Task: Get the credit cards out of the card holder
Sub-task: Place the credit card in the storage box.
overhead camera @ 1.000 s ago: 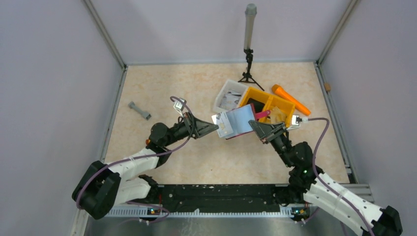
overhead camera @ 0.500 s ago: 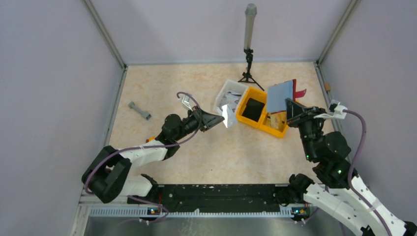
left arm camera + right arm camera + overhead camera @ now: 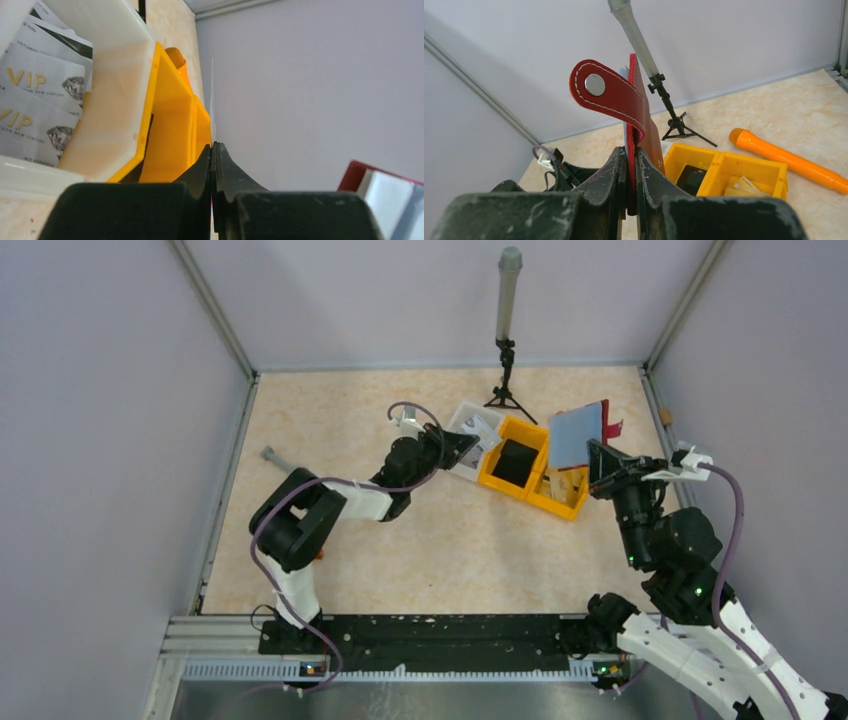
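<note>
**Top view.** The left gripper [image 3: 462,444] reaches out to the near side of the square white plastic tray [image 3: 458,420], right next to the yellow-orange plastic bin with walls inside [image 3: 520,423]. The right gripper [image 3: 597,462] holds the small dark red folding card holder [image 3: 608,426] up in the air, above the far end of the bin. The pale grey-blue cards in the holder [image 3: 575,437] show on its open face.

**Left wrist view.** The left fingers are pinched tight on one thin white card [image 3: 212,100]. We see only its skinny edge, standing straight up. The tray sits off to one side, with printed cards lying in it. The yellow bin is straight ahead.

I think this card should go into the tray. To do that well, the arm should slide further over the tray and away from the bin. It should tip the card flat, go low, and only then let go, so the card does not bounce out.

**Right wrist view.** The right fingers are clamped on the bottom edge of the card holder, and its red snap tab [image 3: 609,95] curls over the top. This hand should grip hard and not wobble, with the open side turned to the other arm.
</note>
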Available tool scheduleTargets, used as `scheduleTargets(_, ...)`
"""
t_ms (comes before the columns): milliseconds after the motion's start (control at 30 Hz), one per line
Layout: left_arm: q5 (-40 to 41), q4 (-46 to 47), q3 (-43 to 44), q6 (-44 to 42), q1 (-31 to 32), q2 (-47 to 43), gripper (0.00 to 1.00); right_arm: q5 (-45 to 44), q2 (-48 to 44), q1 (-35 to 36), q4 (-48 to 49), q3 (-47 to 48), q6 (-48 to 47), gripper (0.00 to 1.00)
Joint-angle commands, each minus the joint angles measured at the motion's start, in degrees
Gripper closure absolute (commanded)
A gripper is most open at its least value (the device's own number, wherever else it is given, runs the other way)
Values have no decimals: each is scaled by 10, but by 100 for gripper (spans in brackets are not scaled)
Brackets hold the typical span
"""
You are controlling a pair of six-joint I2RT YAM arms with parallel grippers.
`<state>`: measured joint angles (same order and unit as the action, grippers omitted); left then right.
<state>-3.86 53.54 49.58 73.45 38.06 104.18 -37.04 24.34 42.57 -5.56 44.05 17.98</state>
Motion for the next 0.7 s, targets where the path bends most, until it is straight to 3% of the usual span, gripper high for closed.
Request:
scheduleTargets(0,65,35,58,51,-3,61,100,9,-11,-4,10,29,-11,100)
scheduleTargets(400,177,-26,105,95,-4,120,100,15,-33,-4,13,26,-11,100)
scheduleTargets(667,200,-24,127,132,1,164,100,18,-35,-4,10,21,-1,100)
